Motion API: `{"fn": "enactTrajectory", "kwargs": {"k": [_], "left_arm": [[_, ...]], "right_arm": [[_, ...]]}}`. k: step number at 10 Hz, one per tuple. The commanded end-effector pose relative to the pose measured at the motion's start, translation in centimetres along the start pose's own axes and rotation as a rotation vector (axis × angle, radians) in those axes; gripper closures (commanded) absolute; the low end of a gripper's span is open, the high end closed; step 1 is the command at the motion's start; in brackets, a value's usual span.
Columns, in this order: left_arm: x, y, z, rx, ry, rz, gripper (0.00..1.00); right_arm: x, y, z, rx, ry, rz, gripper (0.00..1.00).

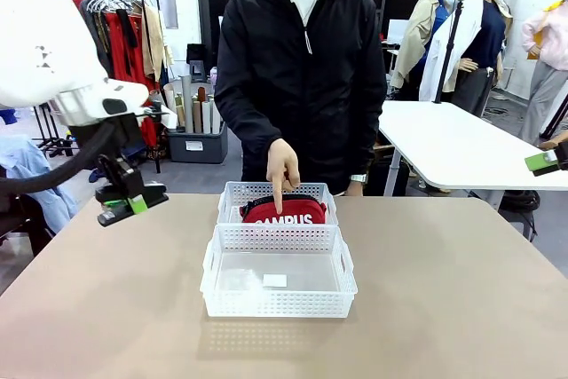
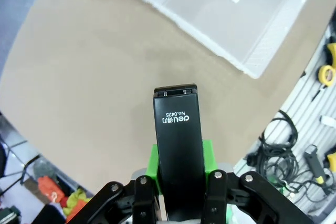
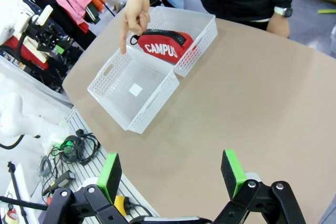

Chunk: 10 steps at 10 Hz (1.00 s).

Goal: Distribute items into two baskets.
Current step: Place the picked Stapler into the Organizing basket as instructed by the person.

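We held the stapler (image 2: 178, 150) clamped in our left gripper (image 1: 124, 204), raised above the counter (image 1: 106, 308) near its left edge. The near basket (image 1: 278, 306), bare inside but for a small white label, lay toward 3 o'clock from that gripper in the front view and toward 1 o'clock in the left wrist view, with the stapler's long axis running across the fingers. We judged this arm the nearer one for the drop. Our right gripper (image 3: 173, 182) hung wide open, holding nothing. The stapler looked black and slim, with white print on top. The red pouch (image 1: 284, 210) sat in the far basket (image 1: 232, 194), where the person's hand (image 1: 282, 166) pointed a finger down.
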<state>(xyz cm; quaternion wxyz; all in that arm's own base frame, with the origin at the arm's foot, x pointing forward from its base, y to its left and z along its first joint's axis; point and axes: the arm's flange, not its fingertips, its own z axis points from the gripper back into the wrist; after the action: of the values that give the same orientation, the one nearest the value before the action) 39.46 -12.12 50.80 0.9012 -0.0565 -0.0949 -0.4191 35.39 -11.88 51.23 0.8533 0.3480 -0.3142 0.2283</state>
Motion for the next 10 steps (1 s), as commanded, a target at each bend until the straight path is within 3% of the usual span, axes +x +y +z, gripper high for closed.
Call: {"fn": "enactTrajectory", "kwargs": {"k": [1,6,10], "left_arm": [[0.5,-0.9,-0.6,0.002,0.013,-0.088,1.0],[3.9,-3.4,-2.3,-0.018,0.003,-0.398,1.0],[8.4,-5.3,-4.1,-0.024,0.0,-0.514,1.0]], "right_arm": [[0.1,0.1,0.1,0.001,0.0,0.003,0.0],[0.1,0.1,0.1,0.001,0.0,0.003,0.0],[0.1,0.1,0.1,0.001,0.0,0.003,0.0]]}}
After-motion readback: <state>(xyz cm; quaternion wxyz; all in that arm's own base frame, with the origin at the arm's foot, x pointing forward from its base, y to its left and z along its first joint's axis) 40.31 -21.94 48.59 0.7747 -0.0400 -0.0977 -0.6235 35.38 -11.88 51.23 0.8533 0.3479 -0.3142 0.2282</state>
